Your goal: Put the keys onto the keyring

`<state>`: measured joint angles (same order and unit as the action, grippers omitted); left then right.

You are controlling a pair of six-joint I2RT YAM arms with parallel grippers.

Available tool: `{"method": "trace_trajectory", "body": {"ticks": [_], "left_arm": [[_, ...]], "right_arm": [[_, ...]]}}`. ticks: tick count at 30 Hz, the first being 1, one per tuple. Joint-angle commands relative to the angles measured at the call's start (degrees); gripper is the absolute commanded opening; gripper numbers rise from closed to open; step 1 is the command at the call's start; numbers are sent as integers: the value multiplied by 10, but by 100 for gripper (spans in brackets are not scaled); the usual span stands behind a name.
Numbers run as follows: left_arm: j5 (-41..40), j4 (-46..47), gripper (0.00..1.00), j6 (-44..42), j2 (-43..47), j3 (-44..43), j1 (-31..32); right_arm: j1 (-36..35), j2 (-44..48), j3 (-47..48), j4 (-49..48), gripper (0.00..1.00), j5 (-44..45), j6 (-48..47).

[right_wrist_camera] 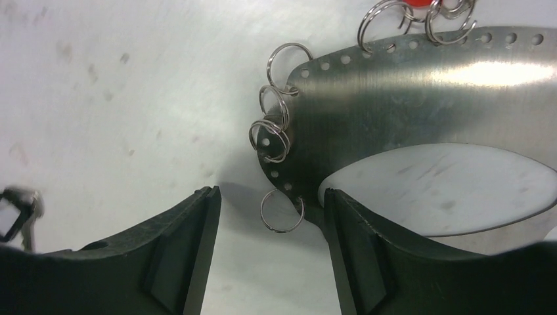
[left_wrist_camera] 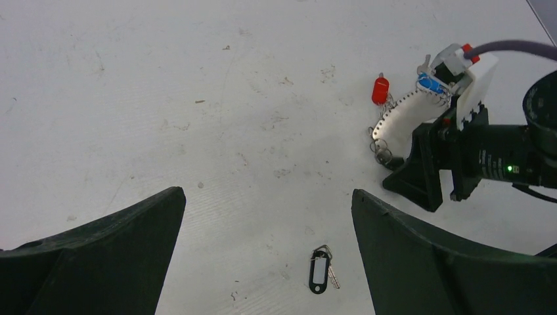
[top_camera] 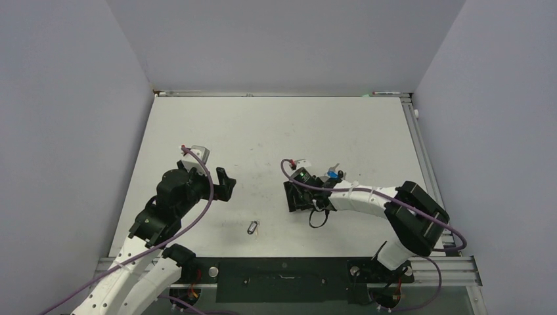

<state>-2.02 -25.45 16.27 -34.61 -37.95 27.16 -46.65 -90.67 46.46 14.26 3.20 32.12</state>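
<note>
The keys (top_camera: 253,227) lie flat on the white table between the two arms: a small dark oval tag with a short silvery key. They also show in the left wrist view (left_wrist_camera: 320,270) and at the left edge of the right wrist view (right_wrist_camera: 13,213). The keyring (right_wrist_camera: 407,85) is a wide silvery band with holes and several small split rings. It carries a red tag (left_wrist_camera: 380,90) and a blue tag (left_wrist_camera: 430,84). My right gripper (right_wrist_camera: 270,193) is open, low over the keyring's rim, with one split ring (right_wrist_camera: 281,211) between its fingers. My left gripper (left_wrist_camera: 268,197) is open and empty high above the table, to the left of the keys.
In the top view the right gripper (top_camera: 293,197) and its wrist cover most of the keyring; the blue tag (top_camera: 333,174) shows beside it. The left gripper (top_camera: 225,186) hangs left of the middle. Grey walls close in the table (top_camera: 276,125) on three sides.
</note>
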Motion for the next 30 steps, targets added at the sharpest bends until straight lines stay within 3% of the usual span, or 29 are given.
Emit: {"method": "trace_trajectory", "body": {"ticks": [1,10,18,22,30], "left_arm": [[11,31,96,-3,1,-5,-3],[20,32,96,0,-1,-3,-4],[10,33,96,2,5,0,0],[-19,-3,96,6,-16,-30,-1],[4,6,96,5,-18,-21,-3]], "right_arm": [[-84,34,-4,63,59,44,62],[-179,116,45,79,60,171,13],[-208,216,-41,-28,62,225,-116],[-208,255,-57,-39,63,177,-149],[-209,149,25,100,62,140,-163]]}}
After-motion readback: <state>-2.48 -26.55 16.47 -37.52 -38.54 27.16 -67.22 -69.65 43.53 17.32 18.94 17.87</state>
